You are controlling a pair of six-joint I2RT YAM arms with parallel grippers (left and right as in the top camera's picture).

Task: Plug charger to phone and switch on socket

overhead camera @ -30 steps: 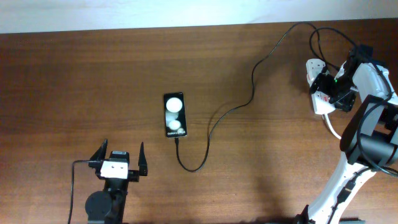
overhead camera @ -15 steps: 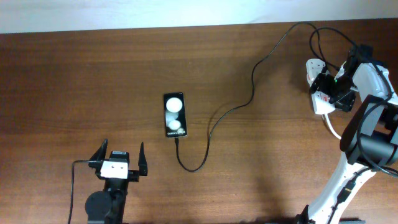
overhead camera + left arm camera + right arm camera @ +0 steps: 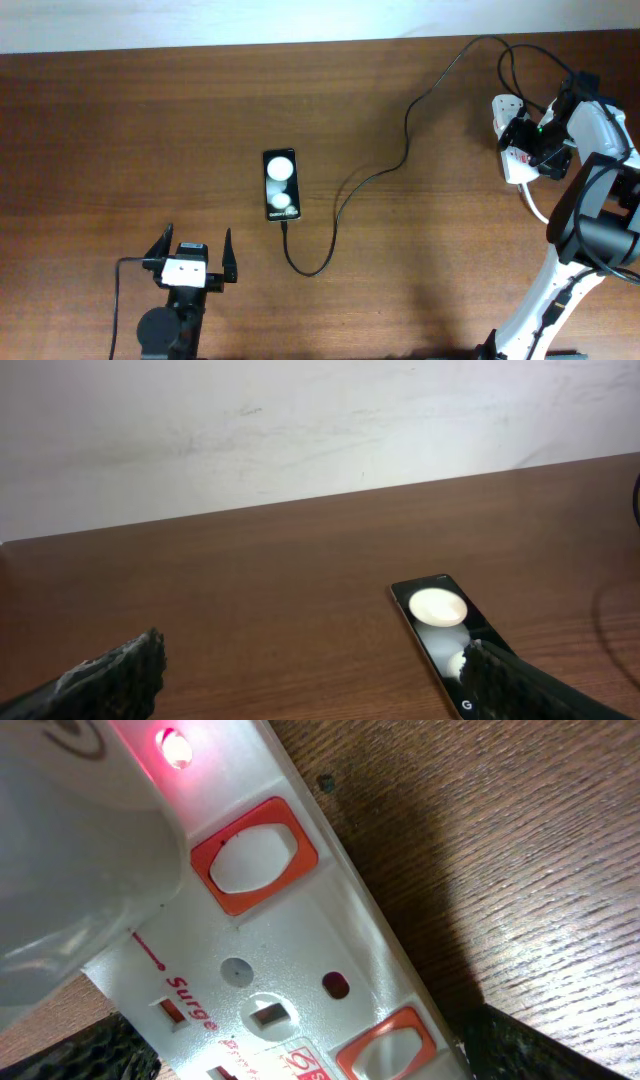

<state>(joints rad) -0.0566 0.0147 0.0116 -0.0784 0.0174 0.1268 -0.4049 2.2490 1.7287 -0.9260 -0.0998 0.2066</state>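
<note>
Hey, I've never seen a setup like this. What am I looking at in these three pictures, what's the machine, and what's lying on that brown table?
Two robot arms work at a brown wooden table. The overhead view looks straight down; the other two pictures come from a camera on each wrist. The left gripper is open and empty, near a small black glossy smartphone. A long thin black charger cable runs from the phone's end nearest that gripper toward a white power strip with red markings on the right. The right gripper is close over that strip, fingers spread, holding nothing. Its camera shows a small red light glowing on the strip.
</note>
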